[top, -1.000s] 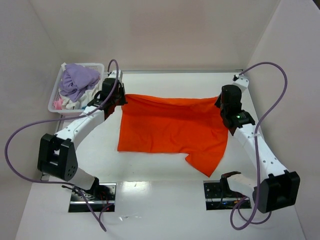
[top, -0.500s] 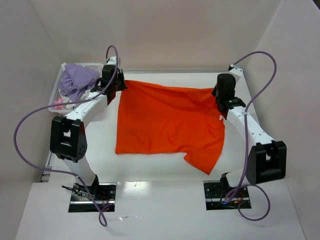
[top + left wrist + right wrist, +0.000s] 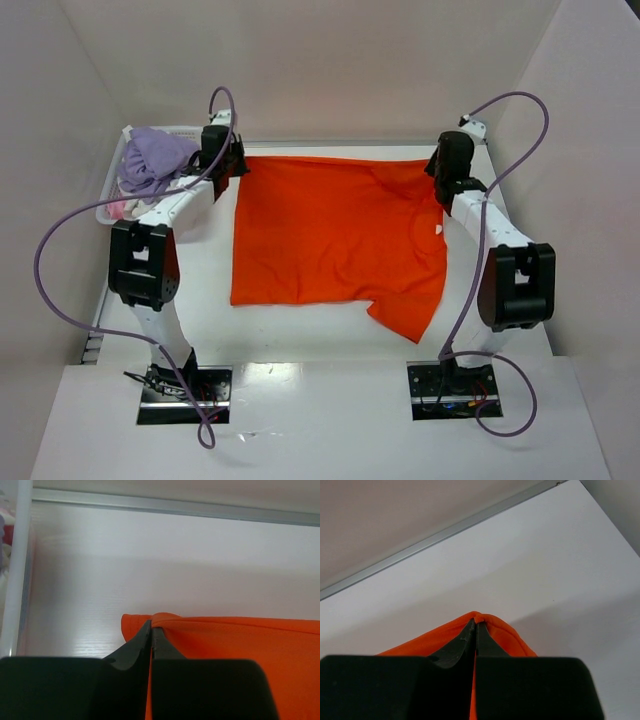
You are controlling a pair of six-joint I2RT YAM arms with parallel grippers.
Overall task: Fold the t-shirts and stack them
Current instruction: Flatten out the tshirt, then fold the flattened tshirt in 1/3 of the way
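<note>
A vivid orange t-shirt (image 3: 335, 235) lies spread over the middle and far part of the white table, with one sleeve trailing at the near right. My left gripper (image 3: 240, 165) is shut on its far left corner, seen in the left wrist view (image 3: 151, 625) with cloth (image 3: 235, 645) pinched between the closed jaws. My right gripper (image 3: 436, 168) is shut on the far right corner, seen in the right wrist view (image 3: 476, 622) with the orange cloth (image 3: 515, 637) folded over the fingertips. Both corners are held near the table's far edge.
A white lattice basket (image 3: 118, 205) at the far left holds a lilac garment (image 3: 155, 160) and other clothes. The enclosure's back wall and a metal strip (image 3: 175, 507) run just beyond the shirt. Purple cables loop beside both arms.
Both grippers have pulled the shirt's far corners toward the back wall. The far edge is now stretched straight and the shirt lies flatter and further back.
</note>
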